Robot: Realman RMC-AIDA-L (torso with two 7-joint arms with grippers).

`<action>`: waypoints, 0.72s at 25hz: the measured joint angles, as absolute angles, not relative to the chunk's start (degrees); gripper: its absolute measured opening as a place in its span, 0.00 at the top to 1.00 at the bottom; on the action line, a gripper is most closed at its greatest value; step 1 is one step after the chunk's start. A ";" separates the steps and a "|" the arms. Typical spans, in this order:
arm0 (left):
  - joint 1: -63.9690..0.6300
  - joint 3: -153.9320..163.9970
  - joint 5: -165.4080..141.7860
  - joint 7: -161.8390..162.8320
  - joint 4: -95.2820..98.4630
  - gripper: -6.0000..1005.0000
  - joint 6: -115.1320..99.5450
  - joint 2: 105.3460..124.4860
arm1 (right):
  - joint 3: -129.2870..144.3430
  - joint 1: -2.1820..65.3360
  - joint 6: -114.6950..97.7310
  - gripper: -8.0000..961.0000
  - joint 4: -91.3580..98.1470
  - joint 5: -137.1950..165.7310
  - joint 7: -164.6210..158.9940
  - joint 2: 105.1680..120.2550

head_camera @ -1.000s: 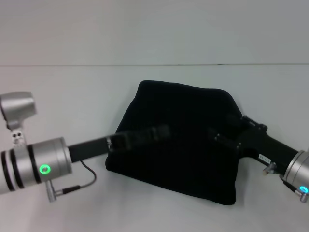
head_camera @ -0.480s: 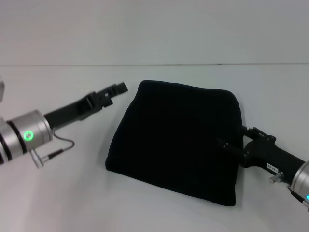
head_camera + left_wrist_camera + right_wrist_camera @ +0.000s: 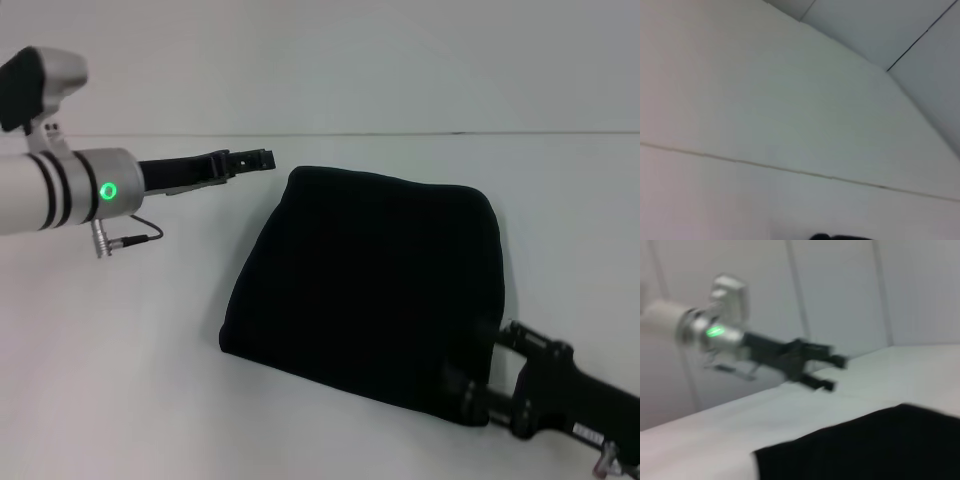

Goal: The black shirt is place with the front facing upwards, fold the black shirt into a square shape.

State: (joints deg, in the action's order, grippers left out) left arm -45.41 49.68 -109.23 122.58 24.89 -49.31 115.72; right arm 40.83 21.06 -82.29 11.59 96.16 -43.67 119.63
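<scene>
Left gripper (image 3: pixel 262 158) raised with fingers apart, black shirt (image 3: pixel 372 290) folded square

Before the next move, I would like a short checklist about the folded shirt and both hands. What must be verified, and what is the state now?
1. The black shirt lies folded in a roughly square shape: ok.
2. Left hand is off the shirt, raised beside its far left corner, fingers apart and holding nothing: ok.
3. Right hand is free of the cloth: cannot tell; it sits at the near right corner.
4. Layers inside the fold are even: cannot tell.
5. Shirt lies fully on the table: ok.
</scene>
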 joint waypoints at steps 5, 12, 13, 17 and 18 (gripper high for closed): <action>-47.22 50.64 -113.09 122.49 24.98 0.07 -43.35 117.55 | 40.87 20.04 -82.90 0.16 11.16 99.89 -43.81 119.69; -47.80 53.47 -115.51 121.07 25.15 0.07 -36.61 121.05 | 40.87 19.29 -83.41 0.16 10.95 101.03 -43.85 119.77; -47.82 53.89 -115.52 120.89 25.13 0.07 -36.00 121.41 | 40.87 19.19 -83.41 0.16 10.95 101.09 -43.85 119.77; -47.72 54.75 -115.58 120.76 25.09 0.07 -33.20 122.68 | 40.87 18.99 -83.43 0.16 10.95 101.15 -43.86 119.79; -47.70 54.74 -115.58 120.76 25.09 0.07 -33.02 122.75 | 40.88 18.98 -83.44 0.16 10.95 101.18 -43.86 119.79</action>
State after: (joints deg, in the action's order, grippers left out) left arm -47.70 54.74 -115.58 120.76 25.09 -33.02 122.75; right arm 40.88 18.98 -83.44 10.95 101.18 -43.86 119.79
